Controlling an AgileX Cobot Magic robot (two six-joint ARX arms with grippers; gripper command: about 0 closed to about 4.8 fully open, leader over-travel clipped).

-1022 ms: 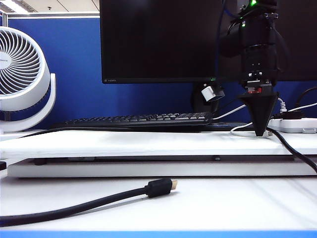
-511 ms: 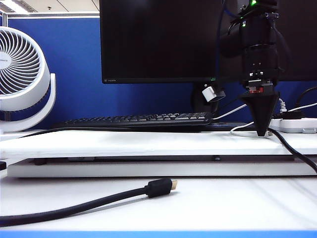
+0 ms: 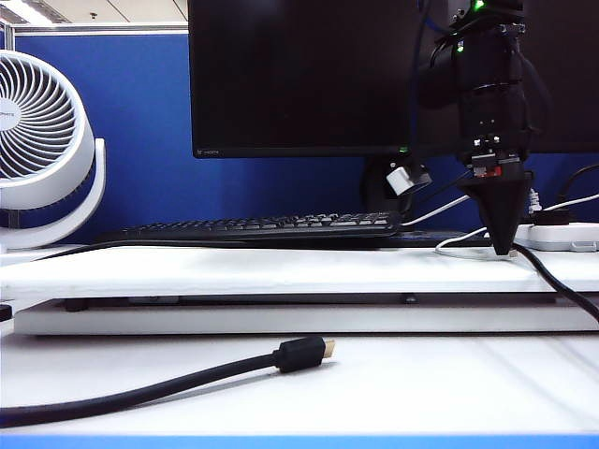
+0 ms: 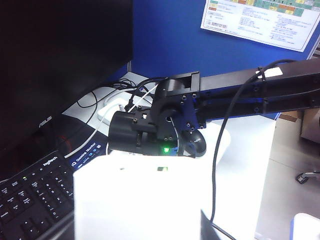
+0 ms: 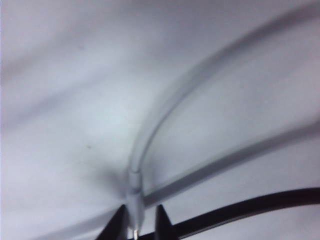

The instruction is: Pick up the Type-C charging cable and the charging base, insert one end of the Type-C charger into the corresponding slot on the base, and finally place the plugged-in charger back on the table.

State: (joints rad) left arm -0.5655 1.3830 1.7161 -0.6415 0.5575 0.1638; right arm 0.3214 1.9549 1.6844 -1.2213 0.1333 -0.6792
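Straddling the thin white Type-C cable's plug (image 5: 134, 202), the right gripper's (image 5: 135, 225) fingers stand narrow on the white counter (image 3: 281, 267); the left gripper holds a white plastic block (image 4: 135, 200).

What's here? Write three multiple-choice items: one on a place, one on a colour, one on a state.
1. Where is the right end effector?
A) over the fan
B) down at the thin white Type-C charging cable on the right of the flat white table
C) on the keyboard

2. What colour is the thick gold-tipped cable in front?
A) black
B) white
C) blue

3. The right end effector's fingertips:
A) clamp the thick cable
B) hang with nothing between
C) straddle the small white plug

B: the exterior view shows it there.
A: plainly black.
C: the right wrist view shows the plug between them.

The left end effector's fingers cannot be made out.
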